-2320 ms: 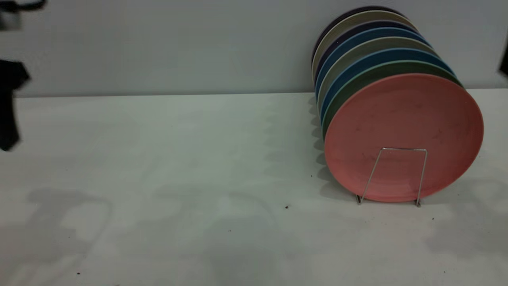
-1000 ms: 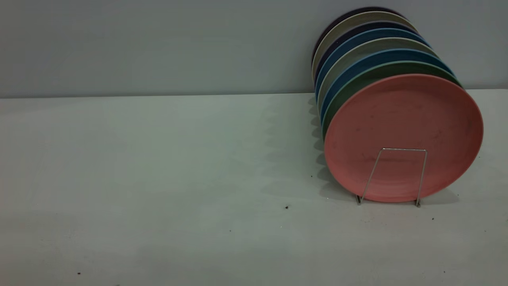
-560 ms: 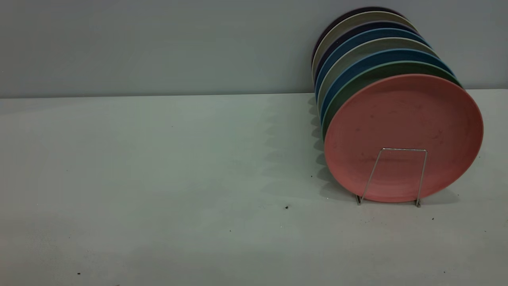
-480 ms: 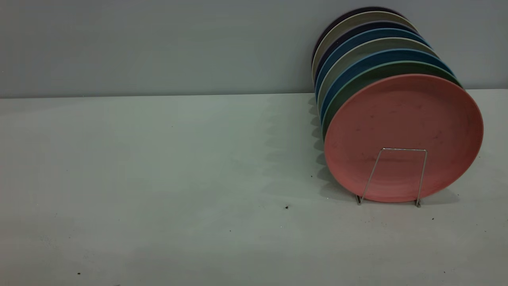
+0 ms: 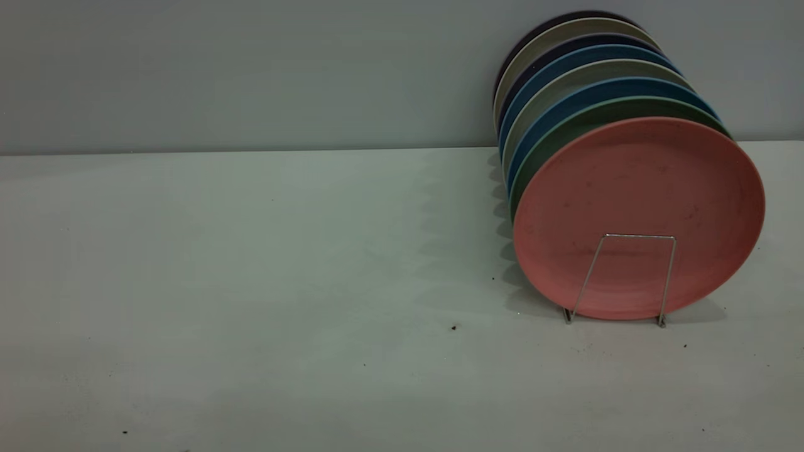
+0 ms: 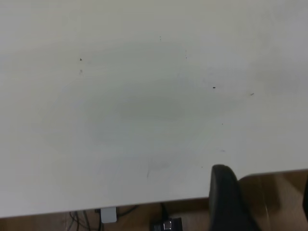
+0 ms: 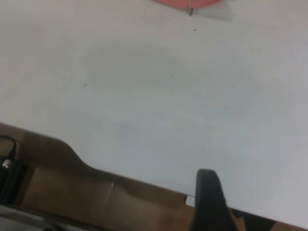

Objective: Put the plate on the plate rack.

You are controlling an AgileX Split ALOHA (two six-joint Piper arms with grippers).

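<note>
**Plate seated in rack; both arms clear of the work**

Exterior view: The pink plate stands on edge at the front of a row of plates, leaning back on the green plate behind it. The wire loop of the plate rack crosses its lower face, feet on the table. Neither of my grippers appears here. Judgement: placement looks done; the step in hand is staying withdrawn.

Left wrist view: Bare table, its edge, the floor with cables and a black device beyond it, and one dark finger of my left gripper. The partner finger shows just as a sliver at the frame edge, so the fingers stand apart, holding nothing.

Right wrist view: Table, with a slice of the plate and one rack foot at the far edge. One dark finger of my right gripper is visible; the pair is apart.

Note to self: keep both arms well away from the row. The rack is narrow and the plates lean, so I judge that a nudge could tip them.
</note>
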